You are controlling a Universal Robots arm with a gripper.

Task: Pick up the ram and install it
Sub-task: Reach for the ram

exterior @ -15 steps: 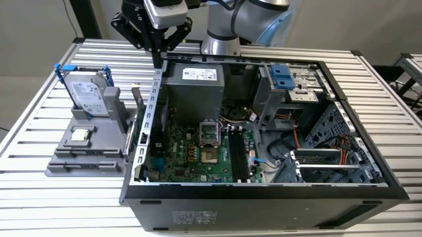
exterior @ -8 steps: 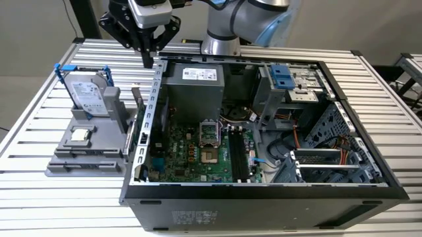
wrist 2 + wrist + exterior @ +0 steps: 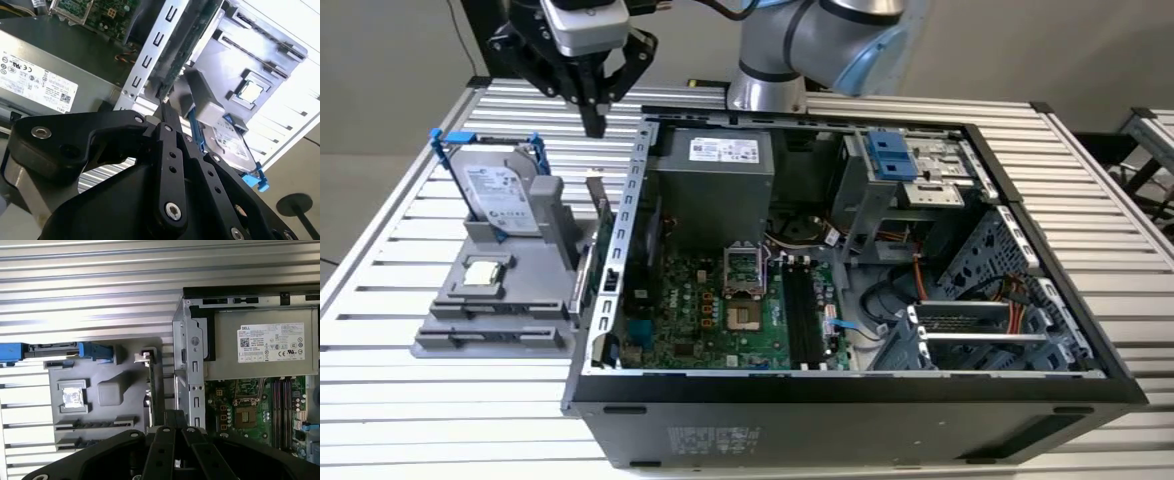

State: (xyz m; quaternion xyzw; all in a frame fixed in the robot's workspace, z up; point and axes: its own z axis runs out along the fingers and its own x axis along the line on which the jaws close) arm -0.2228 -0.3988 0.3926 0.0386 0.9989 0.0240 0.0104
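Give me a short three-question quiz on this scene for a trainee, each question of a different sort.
1. True or false: the ram is already installed inside the computer case.
2. Multiple choice: the gripper holds A) the ram, B) a screwdriver, C) nothing.
3. Short answer: which thing standing in the grey holder has blue rails?

Key: 1 false, as the ram stands on edge in the grey holder, just outside the computer case; 2 C; 3 the hard drive.
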